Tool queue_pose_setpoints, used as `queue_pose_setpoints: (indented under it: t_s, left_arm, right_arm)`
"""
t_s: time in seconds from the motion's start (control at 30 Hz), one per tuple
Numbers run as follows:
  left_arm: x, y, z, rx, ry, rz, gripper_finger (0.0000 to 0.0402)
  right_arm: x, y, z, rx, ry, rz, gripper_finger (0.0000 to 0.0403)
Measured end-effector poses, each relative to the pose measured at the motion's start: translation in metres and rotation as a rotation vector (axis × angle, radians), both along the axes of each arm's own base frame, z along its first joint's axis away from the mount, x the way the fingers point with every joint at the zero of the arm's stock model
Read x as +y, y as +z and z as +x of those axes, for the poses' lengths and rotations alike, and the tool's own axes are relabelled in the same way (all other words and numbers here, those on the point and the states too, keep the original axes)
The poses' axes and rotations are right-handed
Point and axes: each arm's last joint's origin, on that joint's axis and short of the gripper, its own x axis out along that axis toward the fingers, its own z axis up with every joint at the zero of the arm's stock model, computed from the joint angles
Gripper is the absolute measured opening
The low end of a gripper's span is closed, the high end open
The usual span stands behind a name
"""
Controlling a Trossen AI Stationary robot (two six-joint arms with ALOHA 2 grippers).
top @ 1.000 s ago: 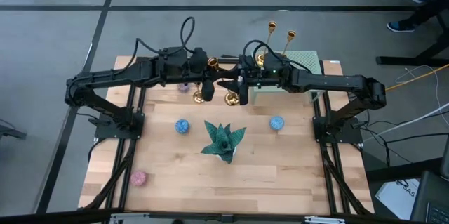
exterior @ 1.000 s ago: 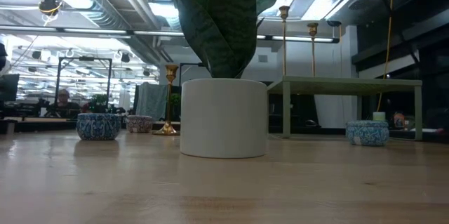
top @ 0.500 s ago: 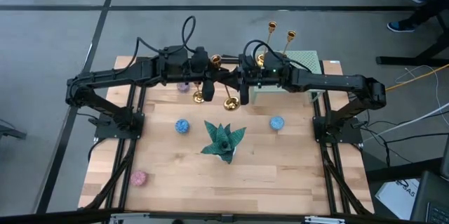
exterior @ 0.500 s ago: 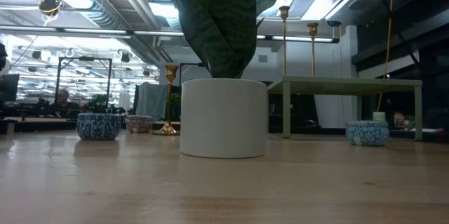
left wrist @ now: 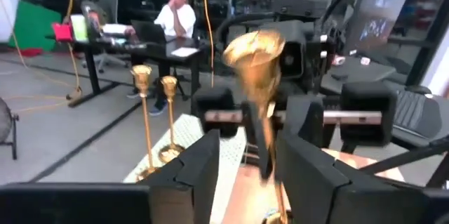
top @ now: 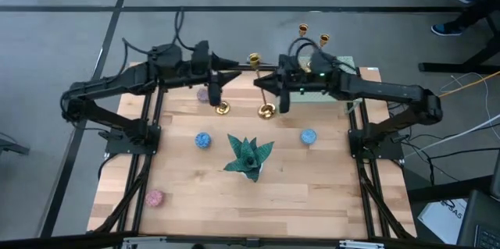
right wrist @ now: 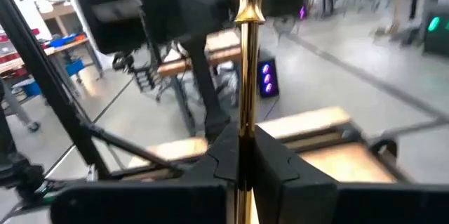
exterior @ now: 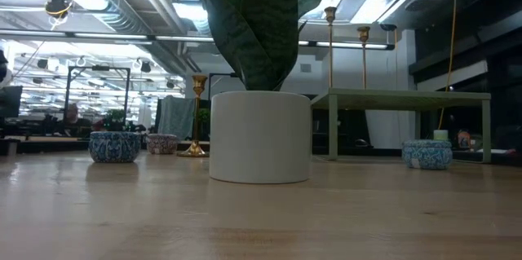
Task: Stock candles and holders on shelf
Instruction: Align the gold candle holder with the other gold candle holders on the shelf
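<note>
A: R arm, what's it got?

B: Right claw point(right wrist: 242, 157) pressed onto the held holder point(right wrist: 245, 55), high on the stem. Stem upright between the pads. Base well off the surface point(top: 312, 179).

A: L arm?

B: Left claw point(left wrist: 245, 182) spread, holding nothing. It faces the same stem from the opposite side, close. Both arms reach level toward the back middle, wrists horizontal.

A: Shelf point(top: 341, 68)?

B: Back right, near the R arm. Two shelved holders point(top: 303, 29) already stand on it. The spare holder point(exterior: 196, 117) stands on the surface by the L arm. All four candles point(top: 203, 140) are down on the wood too.

A: How to do it well?

B: My read: L arm backs off first. R arm lifts till the base clears the shelf's top edge, then swings over with the stem kept vertical. Pick a bare spot apart from the other two, since they're top-heavy and a nudge would topple them. Set the base flat, then spread the pads.
</note>
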Motion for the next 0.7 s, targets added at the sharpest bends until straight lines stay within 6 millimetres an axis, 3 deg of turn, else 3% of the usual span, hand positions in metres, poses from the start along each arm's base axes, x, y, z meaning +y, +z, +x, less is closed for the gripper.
queue_pose_setpoints:
  t_s: [0.2, 0.37, 0.7]
  left_arm:
    - [-0.002, 0.007, -0.02, 0.001, 0.044, 0.017, 0.0157]
    - [-0.002, 0.004, -0.024, 0.045, 0.077, 0.002, 0.0155]
    - [-0.001, 0.0, -0.024, 0.087, 0.099, -0.004, 0.0155]
  right_arm:
    - [0.005, 0.033, -0.038, -0.093, -0.073, -0.077, 0.0019]
    - [0.009, 0.048, -0.075, -0.069, -0.187, -0.127, 0.002]
    - [0.011, 0.038, -0.124, 0.043, -0.407, -0.203, 0.0021]
